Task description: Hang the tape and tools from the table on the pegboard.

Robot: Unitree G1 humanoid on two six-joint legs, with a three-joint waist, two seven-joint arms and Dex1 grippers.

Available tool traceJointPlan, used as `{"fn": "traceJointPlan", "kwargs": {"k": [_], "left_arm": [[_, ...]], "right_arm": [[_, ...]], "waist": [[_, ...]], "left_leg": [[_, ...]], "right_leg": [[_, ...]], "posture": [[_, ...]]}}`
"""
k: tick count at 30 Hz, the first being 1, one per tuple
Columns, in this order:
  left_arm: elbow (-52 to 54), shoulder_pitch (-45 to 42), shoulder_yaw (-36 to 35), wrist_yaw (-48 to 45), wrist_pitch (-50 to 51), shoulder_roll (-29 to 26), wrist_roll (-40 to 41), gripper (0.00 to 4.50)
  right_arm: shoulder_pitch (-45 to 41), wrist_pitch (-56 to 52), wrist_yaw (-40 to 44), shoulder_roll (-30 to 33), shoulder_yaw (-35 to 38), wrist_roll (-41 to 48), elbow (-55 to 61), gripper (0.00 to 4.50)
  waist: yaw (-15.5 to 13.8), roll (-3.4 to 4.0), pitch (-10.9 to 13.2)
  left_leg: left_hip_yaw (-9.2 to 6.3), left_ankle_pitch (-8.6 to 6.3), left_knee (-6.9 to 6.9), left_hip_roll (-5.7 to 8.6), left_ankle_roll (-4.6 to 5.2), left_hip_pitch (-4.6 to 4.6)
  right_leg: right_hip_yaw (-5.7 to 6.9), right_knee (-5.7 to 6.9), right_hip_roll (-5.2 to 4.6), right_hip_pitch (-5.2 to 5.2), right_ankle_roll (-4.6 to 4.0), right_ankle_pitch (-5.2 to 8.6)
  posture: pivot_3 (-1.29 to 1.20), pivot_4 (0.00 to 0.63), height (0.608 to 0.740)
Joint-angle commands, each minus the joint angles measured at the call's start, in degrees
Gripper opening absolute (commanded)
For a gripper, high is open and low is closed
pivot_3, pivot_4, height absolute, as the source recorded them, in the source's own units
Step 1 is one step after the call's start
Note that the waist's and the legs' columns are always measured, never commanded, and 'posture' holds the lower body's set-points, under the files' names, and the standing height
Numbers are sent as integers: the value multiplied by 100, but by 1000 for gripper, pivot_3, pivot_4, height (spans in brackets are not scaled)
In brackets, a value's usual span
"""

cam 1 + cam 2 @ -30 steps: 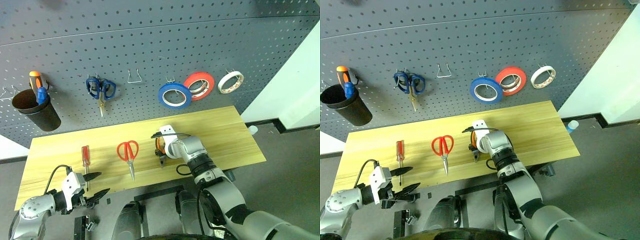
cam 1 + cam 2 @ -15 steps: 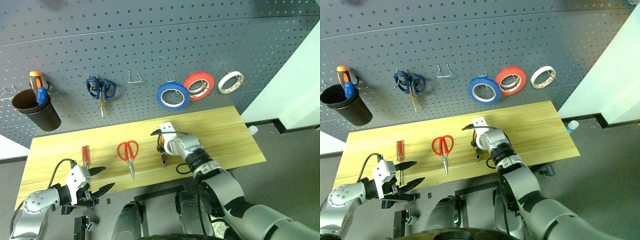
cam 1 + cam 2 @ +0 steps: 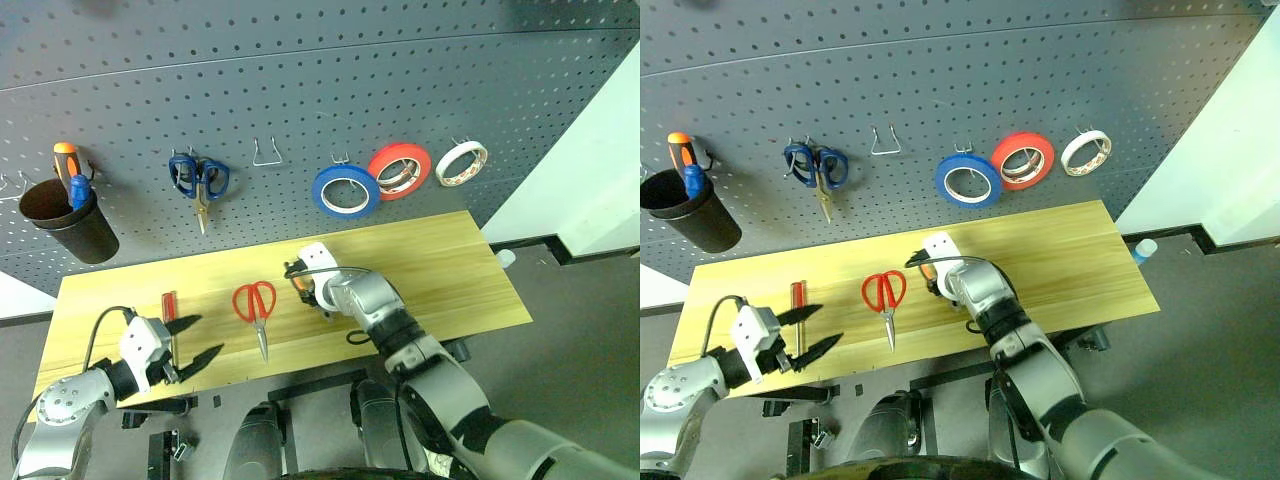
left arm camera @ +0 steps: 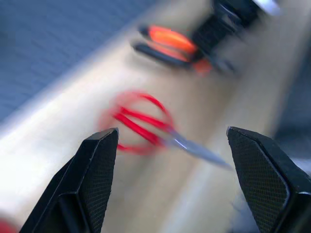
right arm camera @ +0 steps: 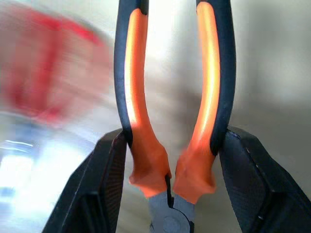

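Observation:
The pliers (image 5: 170, 121), with orange-and-black handles, sit between the black fingers (image 5: 104, 189) of my right gripper (image 3: 308, 290), which is shut on them over the middle of the table (image 3: 440, 270). Red-handled scissors (image 3: 256, 305) lie flat to their left. A slim red-handled screwdriver (image 3: 168, 305) lies further left, just beyond my open left gripper (image 3: 203, 337) at the table's front edge. In the left wrist view, the left gripper (image 4: 170, 136) frames the scissors (image 4: 146, 124). The blue tape (image 3: 346, 191) hangs on the pegboard (image 3: 400, 90).
A red roll (image 3: 400, 168) and a white roll (image 3: 461, 163) hang right of the blue tape. Blue-handled scissors (image 3: 200, 178) hang at the left, with a bare wire hook (image 3: 267, 153) beside them. A black cup (image 3: 70, 225) holds an orange-handled screwdriver (image 3: 66, 160).
My right gripper closed on the pliers and carried them up and to the left, rolling its wrist. My left gripper rose toward the screwdriver and stayed open.

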State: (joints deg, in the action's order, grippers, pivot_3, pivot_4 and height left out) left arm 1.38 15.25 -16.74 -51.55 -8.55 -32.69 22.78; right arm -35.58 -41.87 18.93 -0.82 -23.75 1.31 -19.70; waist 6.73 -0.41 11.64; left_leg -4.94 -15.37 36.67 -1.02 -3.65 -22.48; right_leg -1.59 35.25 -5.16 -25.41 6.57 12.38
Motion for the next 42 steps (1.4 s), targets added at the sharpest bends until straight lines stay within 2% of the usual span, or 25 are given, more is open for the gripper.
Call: {"fn": "traceJointPlan", "kwargs": {"k": [1, 5, 10, 17, 24, 30, 42], "left_arm": [[552, -88, -568, 452, -283, 309, 476, 3735], [751, -364, -867, 794, -499, 641, 753, 3735], [725, -871, -938, 1143, -760, 820, 669, 3735], [431, -1157, -769, 1246, -1138, 982, 450, 3735], [230, -1055, -731, 1195, -1387, 1016, 331, 3735], [239, -928, -761, 1140, -1420, 966, 409, 3735], [62, -852, -783, 894, -1447, 931, 543, 3735]], "right_arm": [[226, 1451, 948, 541, -320, -8, 1700, 2506], [266, 2393, 1468, 818, -55, 257, 2553, 2506], [-398, 3168, 1685, 695, 574, 638, 2750, 2506], [-1852, 4464, 1107, 148, 1379, 591, 877, 2506], [-2664, 5589, 1051, -242, 1748, 666, -1056, 2506], [-3070, 6301, 994, -422, 1986, 663, -2222, 2506], [-3246, 6957, 886, -510, 2081, 405, -3479, 2506]], "waist": [[-36, -6, 3], [-91, -13, 7], [-132, -16, 7], [-118, -19, 7], [-123, -18, 8], [-130, -17, 9], [-133, -13, 13]], "left_leg": [[1, 0, 0, 0, -1, -2], [2, 0, -4, -1, -1, 5], [0, 1, 4, -6, -3, 10], [1, 1, 22, -7, -3, 9], [4, 1, 15, -7, -3, 5], [2, 1, 6, -7, -2, 5], [2, 1, 3, -7, -2, 6]], "right_leg": [[0, -6, -1, 2, 12, -5], [0, -5, 3, 2, 15, -6], [1, -2, 12, 9, -9, -2], [1, 0, 15, 15, -41, -21], [0, -4, 14, 11, -33, -25], [0, -4, 14, 8, -25, -30], [0, -3, 14, 7, -40, -21]], "posture": [[-42, 187, 730], [-36, 185, 730], [-41, 177, 730], [-48, 169, 730], [-19, 169, 730], [-2, 179, 730], [-5, 190, 730]]}}
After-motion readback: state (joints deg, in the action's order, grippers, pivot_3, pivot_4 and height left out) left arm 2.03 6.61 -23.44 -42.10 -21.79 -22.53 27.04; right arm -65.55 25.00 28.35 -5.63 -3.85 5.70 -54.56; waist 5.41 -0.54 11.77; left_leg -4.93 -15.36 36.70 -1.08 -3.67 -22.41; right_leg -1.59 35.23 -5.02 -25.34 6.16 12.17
